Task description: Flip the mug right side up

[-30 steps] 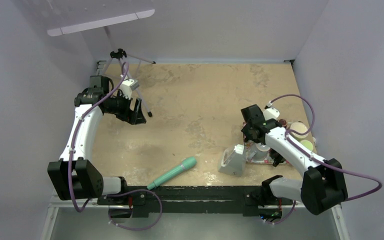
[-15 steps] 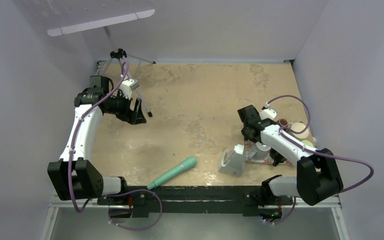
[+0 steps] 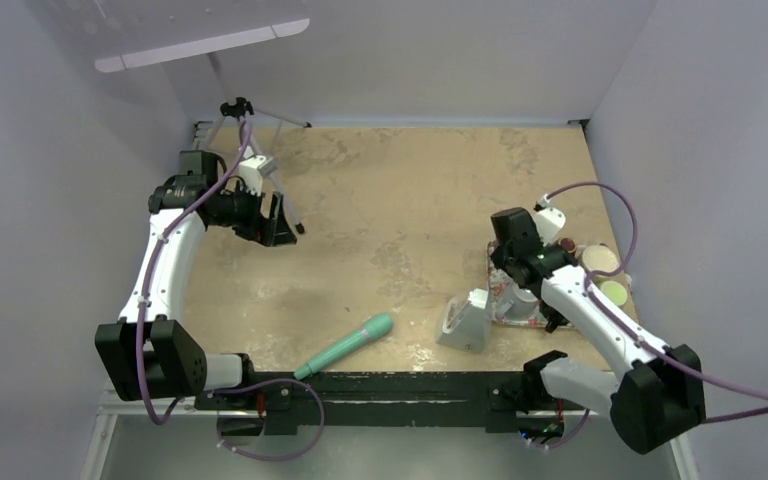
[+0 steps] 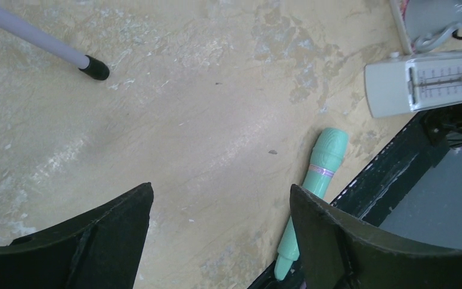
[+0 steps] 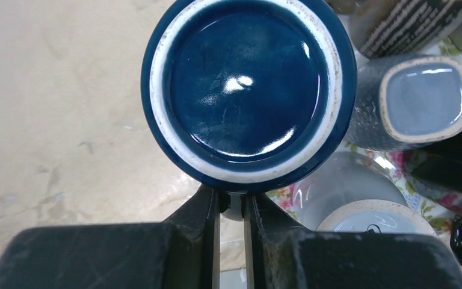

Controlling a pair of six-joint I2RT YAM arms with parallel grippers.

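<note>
The right gripper (image 5: pixel 231 203) was clamped on the blue mug (image 5: pixel 246 90), whose bottom faced upward; the turning was not yet done.

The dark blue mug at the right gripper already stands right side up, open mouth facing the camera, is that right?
No. The dark blue mug is upside down: the right wrist view shows its glazed base and pale foot ring, not an open mouth. It is at the right gripper, whose fingers pinch close together at its edge.
</note>
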